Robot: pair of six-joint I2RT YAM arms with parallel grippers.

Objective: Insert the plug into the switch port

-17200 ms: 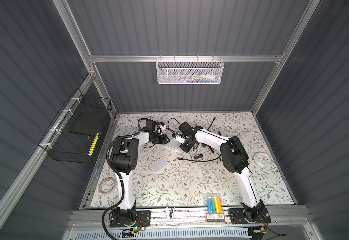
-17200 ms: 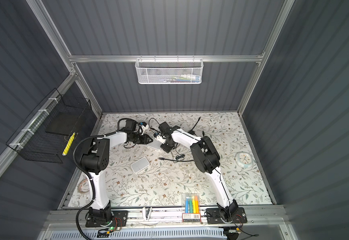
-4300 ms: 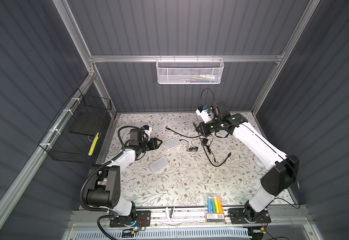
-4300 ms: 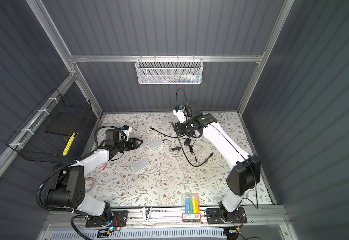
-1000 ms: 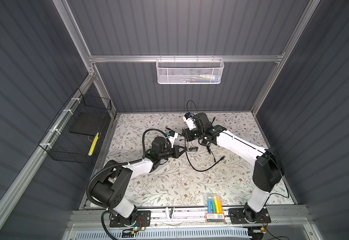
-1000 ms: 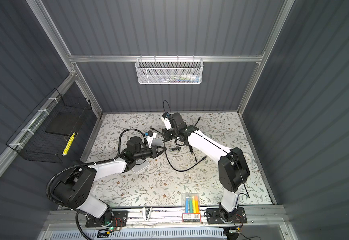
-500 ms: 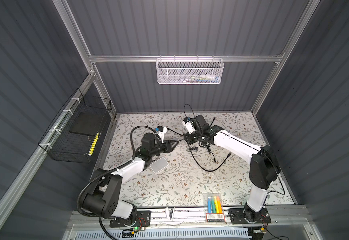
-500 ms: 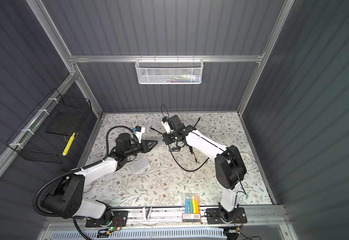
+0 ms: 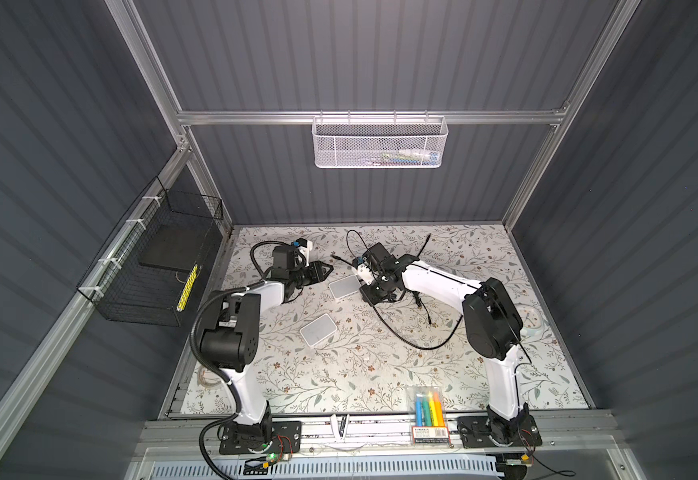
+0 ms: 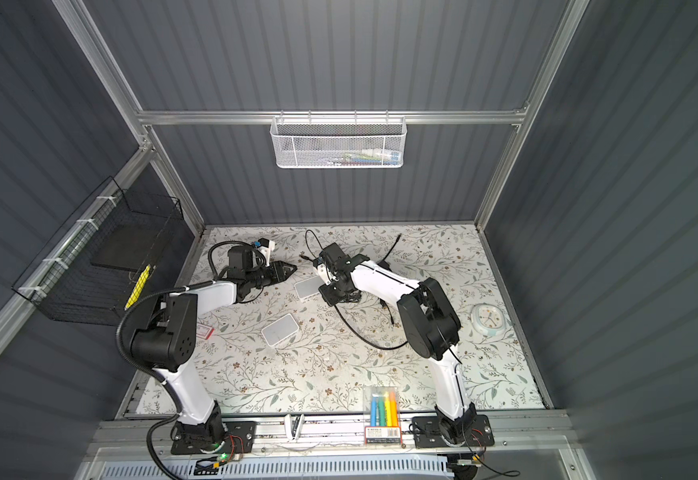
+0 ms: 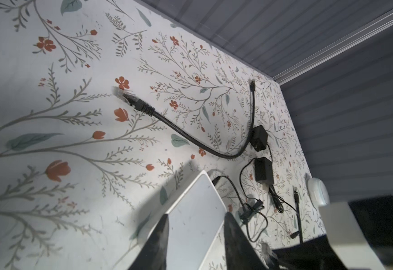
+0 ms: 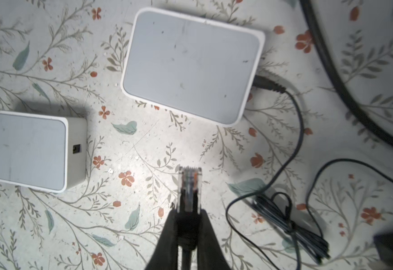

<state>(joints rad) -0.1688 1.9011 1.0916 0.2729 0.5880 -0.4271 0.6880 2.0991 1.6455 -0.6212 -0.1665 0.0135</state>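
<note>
Clear plug (image 12: pixel 189 184) is pinched by its black boot in the right gripper (image 12: pixel 188 211), jaws closed on it, above the tabletop (image 9: pixel 380 374) just beside the switch (image 12: pixel 190 65) near the far edge, mid-width. Left gripper (image 11: pixel 197 216) is partly open and empty, hovering at the switch's other side. Looks like the alignment step. No free port visible on this switch, so next needs the port face found, plug squared, switch braced.

Top views high overhead, facing down — wrist views close, sharing the switch (image 12: pixel 190 65)

Bright overhead light, blurred wrist-view edges
</note>
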